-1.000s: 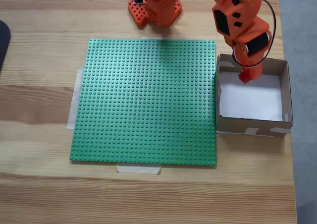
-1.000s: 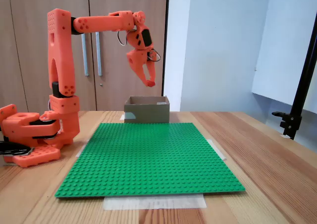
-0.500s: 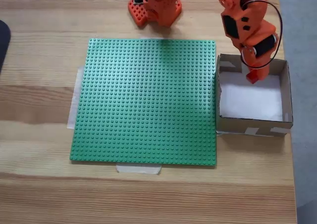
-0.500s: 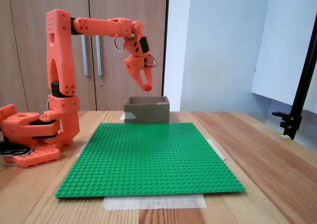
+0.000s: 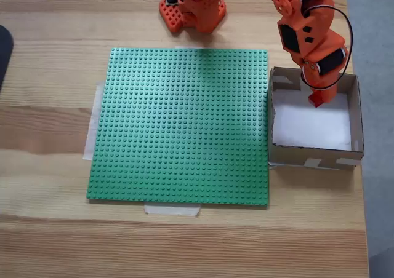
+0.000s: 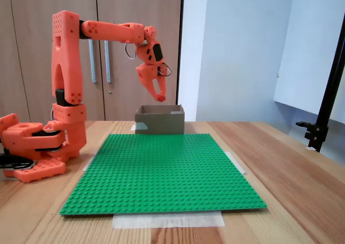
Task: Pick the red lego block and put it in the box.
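Both fixed views are bright and evenly lit; shadows are faint and soft; focus is sharp throughout; no glare, no visible edge distortion; the far wall looks slightly washed.

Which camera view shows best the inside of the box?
The fixed view from above: the box lies open there, its white bottom bare below the fingers. The other fixed view, from table height, gives its brown outer wall.

We see the red lego block, a small red piece, held in the air above the far side of the box. The box is square brown cardboard with low walls, a white bottom and pale tape on its rim, just beside the green plate.
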You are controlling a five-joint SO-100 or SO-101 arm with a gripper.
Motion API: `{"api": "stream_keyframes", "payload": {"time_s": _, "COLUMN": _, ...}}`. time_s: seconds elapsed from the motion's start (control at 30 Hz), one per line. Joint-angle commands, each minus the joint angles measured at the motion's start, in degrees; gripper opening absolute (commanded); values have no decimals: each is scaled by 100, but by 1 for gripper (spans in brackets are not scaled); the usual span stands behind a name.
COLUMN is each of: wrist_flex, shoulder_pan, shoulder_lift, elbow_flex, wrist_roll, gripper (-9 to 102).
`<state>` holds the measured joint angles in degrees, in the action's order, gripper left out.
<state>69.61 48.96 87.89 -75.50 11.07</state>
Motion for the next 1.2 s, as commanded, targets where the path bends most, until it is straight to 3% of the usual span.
{"api": "stream_keyframes", "payload": {"time_s": 0.0, "wrist_flex": 62, "shoulder_pan": 26, "shoulder_lift": 44, "elbow_flex": 105, "wrist_roll": 26, "gripper": 9}}
{"api": "stream_keyframes", "payload": {"time_s": 0.77, "wrist_flex": 123, "shoulder_pan": -35, "shoulder_lift": 62, "elbow_flex": 79, "wrist_roll": -114, "gripper": 14}}
{"api": "stream_keyframes", "payload": {"time_s": 1.17, "wrist_flex": -255, "shoulder_pan": -202, "shoulder_lift": 870, "elbow_flex": -800, "wrist_roll": -325, "gripper": 13}}
